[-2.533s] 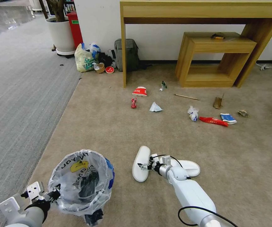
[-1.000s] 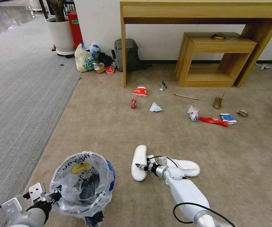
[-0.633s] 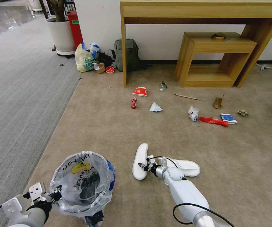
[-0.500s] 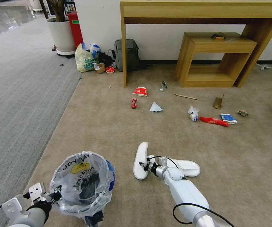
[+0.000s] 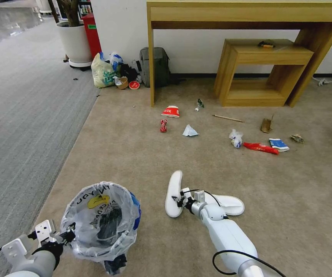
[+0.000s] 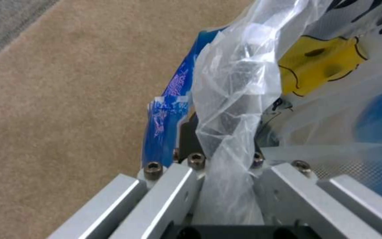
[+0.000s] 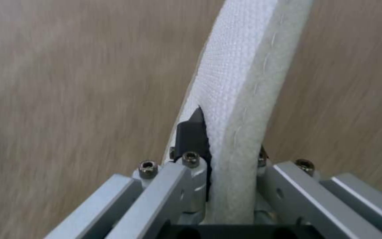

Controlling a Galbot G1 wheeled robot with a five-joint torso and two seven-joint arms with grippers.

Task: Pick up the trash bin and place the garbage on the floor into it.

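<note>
Beige floor [image 5: 142,154]: white slipper [image 5: 173,188] (textured, pinched edgewise).

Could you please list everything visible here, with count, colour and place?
trash bin: one, black with clear printed liner, near left, held at its rim
slippers: two, white; one gripped, the other flat beside the right arm
red can: one, mid carpet
paper cups: red-white, blue-white
red wrapper: one, right of centre
wooden stick: one, near the small table
shopping bag: one, yellowish, by the wall
backpack: one, grey, against the wall
wooden tables: two, nested
left gripper: shut on bin liner
right gripper: shut on slipper
</note>
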